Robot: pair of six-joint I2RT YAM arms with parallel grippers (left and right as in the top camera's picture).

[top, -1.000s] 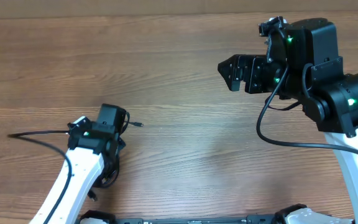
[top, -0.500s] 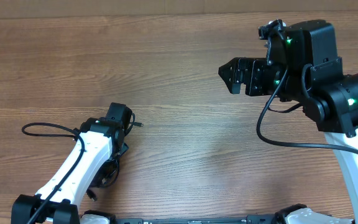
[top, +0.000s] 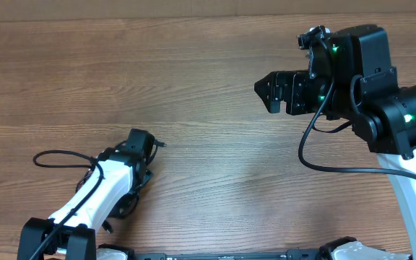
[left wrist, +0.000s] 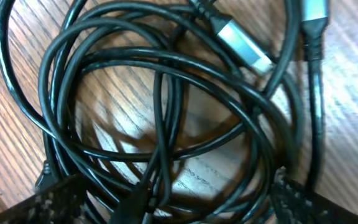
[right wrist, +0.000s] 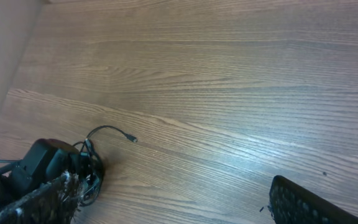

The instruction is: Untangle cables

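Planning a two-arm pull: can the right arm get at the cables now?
Probably only partly. The left claw hangs right over the cables, covering most of the bundle. Just one loose plug end sticks out toward the open right claw, with bare table between.

Bare wood-grain table, pale surround

The table (top: 193,94) was brown wood-look laminate, its grain running from side to side, with a faint soft shadow near the middle of its near half. Past its far edge ran a plain beige strip (top: 121,7). The right wrist view showed a similar pale surface (right wrist: 2,56) beyond one table edge, at the picture's left.
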